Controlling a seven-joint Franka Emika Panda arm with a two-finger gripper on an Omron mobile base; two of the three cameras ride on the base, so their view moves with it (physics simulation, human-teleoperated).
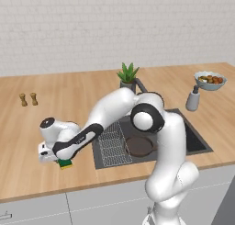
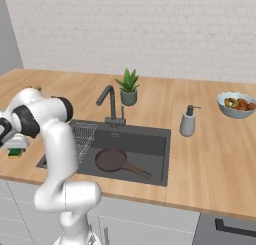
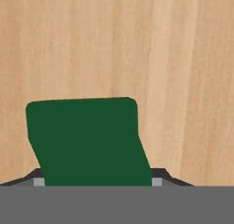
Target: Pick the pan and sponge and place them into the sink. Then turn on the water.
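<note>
The green and yellow sponge (image 1: 65, 164) (image 2: 15, 153) is on the wooden counter left of the sink (image 1: 198, 145) (image 2: 152, 138). My gripper (image 1: 62, 160) (image 2: 16, 146) points down over it. In the hand view the sponge's green top (image 3: 87, 141) spans the gap between the two dark fingertips (image 3: 39, 177), which press its sides, so my gripper (image 3: 96, 181) is shut on it. I cannot tell whether it is lifted off the counter. The dark pan (image 1: 139, 146) (image 2: 111, 160) lies in the sink basin, with its handle toward the front right. No water falls from the faucet (image 2: 111, 103).
A wire rack (image 1: 110, 145) (image 2: 84, 137) fills the sink's left part. A potted plant (image 1: 128, 75) (image 2: 128, 88) stands behind the sink. A soap dispenser (image 1: 193, 98) (image 2: 188, 121) and a fruit bowl (image 1: 209, 80) (image 2: 235, 104) are to the right. Two shakers (image 1: 28, 99) stand far left.
</note>
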